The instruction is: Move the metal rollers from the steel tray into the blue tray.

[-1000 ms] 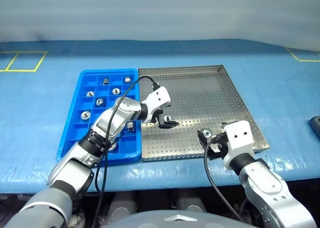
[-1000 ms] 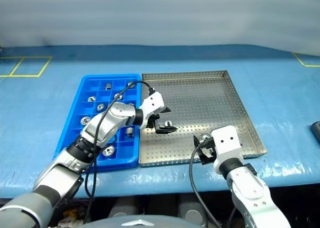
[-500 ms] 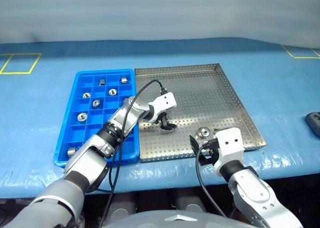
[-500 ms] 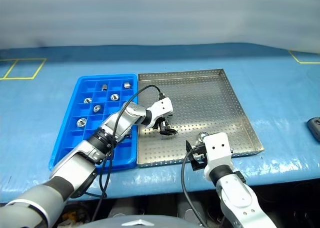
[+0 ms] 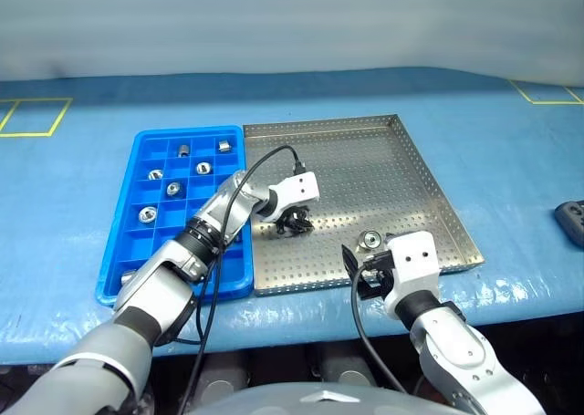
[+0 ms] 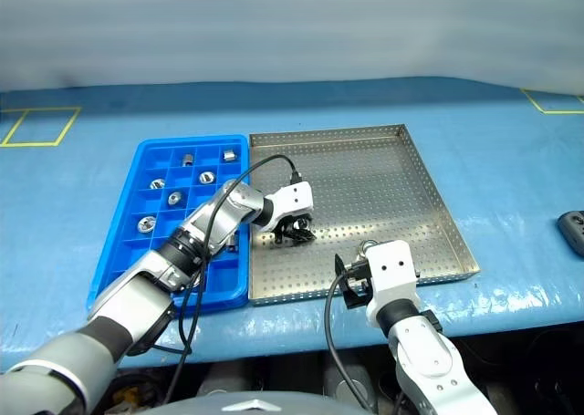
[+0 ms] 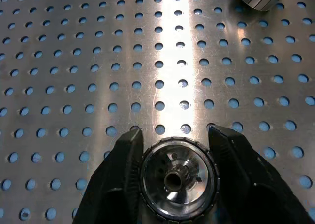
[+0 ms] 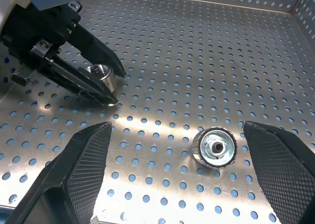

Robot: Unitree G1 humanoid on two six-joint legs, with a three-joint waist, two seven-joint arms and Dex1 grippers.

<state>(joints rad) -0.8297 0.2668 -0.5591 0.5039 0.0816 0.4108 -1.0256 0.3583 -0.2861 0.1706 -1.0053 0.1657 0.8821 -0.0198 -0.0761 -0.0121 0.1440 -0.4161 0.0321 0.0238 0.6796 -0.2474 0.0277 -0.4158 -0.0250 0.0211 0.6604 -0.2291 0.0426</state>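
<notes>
I see one of the metal rollers (image 7: 178, 180) clamped between the left gripper (image 5: 294, 222)'s two black fingers, low over the perforated floor of the steel tray (image 5: 392, 173), nearer its left side. A second roller (image 8: 214, 148) lies on the same floor close to the near rim, between the spread fingers of my right gripper (image 6: 351, 283), which stands wide apart and touches nothing. The blue tray (image 5: 128, 251) sits flush against the steel tray's left side, with several rollers (image 5: 172, 189) already in its square compartments. Both trays rest on a blue sheet (image 5: 82, 169) marked with yellow lines (image 5: 36, 132); a pale wall rises behind.
</notes>
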